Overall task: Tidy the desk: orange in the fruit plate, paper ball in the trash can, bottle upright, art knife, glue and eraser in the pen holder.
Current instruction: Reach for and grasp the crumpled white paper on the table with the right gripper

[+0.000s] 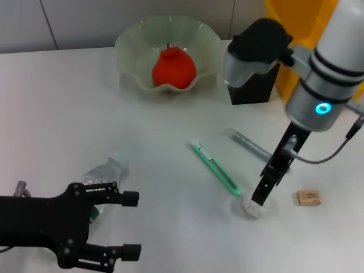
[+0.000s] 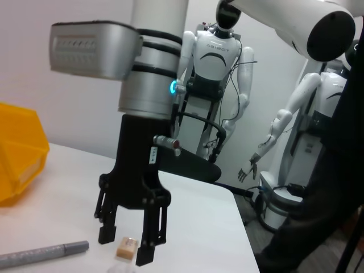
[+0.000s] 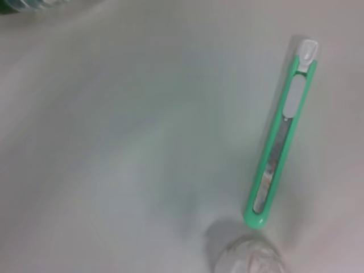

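The orange [image 1: 173, 68] lies in the wavy pale-green fruit plate [image 1: 133, 42] at the back. My right gripper [image 1: 259, 198] is coming down over the white paper ball [image 1: 253, 208], open; the left wrist view shows the right gripper [image 2: 128, 245] from across the table. The green art knife [image 1: 216, 169] lies just left of the ball, and the right wrist view shows the art knife [image 3: 281, 148] above the paper ball [image 3: 250, 259]. The grey glue stick [image 1: 248, 144], the eraser [image 1: 309, 197] and the black pen holder [image 1: 254, 86] are nearby. The bottle [image 1: 105, 175] lies on its side by my open left gripper [image 1: 132, 224].
A yellow trash can [image 1: 298, 34] stands behind the pen holder at the back right and also appears as the trash can [image 2: 17, 153] in the left wrist view. Other robots stand beyond the table's far edge [image 2: 227, 190].
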Controlling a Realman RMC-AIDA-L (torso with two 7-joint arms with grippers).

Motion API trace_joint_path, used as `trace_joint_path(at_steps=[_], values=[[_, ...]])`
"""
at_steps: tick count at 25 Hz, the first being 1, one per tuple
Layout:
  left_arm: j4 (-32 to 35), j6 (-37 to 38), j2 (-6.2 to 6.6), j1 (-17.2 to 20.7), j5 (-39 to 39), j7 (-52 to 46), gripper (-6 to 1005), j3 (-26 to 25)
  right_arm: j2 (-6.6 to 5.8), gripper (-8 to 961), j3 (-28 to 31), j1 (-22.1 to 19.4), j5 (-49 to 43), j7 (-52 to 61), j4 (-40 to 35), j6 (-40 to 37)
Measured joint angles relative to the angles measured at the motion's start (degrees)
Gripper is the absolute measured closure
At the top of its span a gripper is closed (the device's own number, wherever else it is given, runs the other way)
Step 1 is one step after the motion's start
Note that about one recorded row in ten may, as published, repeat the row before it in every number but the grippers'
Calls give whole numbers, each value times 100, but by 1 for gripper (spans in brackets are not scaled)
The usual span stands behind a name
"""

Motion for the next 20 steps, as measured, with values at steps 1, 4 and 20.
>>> trace_joint_path(at_steps=[1, 4, 20], values=[[-1, 8, -3, 4, 29, 0, 135, 0, 7, 323, -77, 34, 8, 20, 128, 80], [-1, 21, -15, 6, 92, 0, 135, -12, 22, 325, -371, 95, 16, 119, 364, 300], [-11, -23, -39, -29, 120, 69, 135, -21, 33, 334, -1259, 234, 480, 392, 653, 732]])
